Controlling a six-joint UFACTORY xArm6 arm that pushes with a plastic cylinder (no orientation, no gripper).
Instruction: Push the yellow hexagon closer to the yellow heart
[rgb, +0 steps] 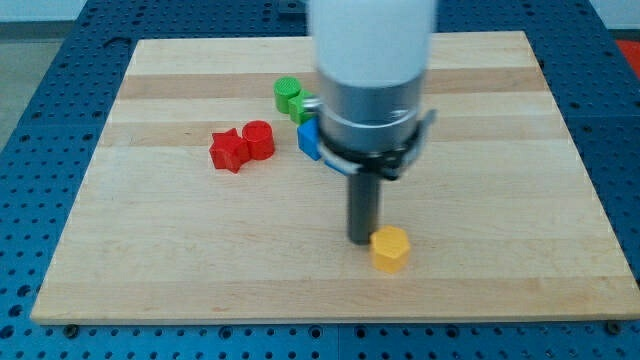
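Observation:
The yellow hexagon (390, 249) lies on the wooden board (180, 250) right of the middle, near the view's bottom. My tip (360, 240) stands just left of it, touching or almost touching its left side. The arm's white and grey body rises above the rod and hides part of the board behind it. No yellow heart shows in the view; it may be hidden behind the arm.
A red star (229, 150) and a red cylinder (259, 139) touch left of centre. A green cylinder (288, 95) with another green block (306, 105) beside it and a blue block (309, 138) sit partly hidden by the arm. The blue perforated table (40, 120) surrounds the board.

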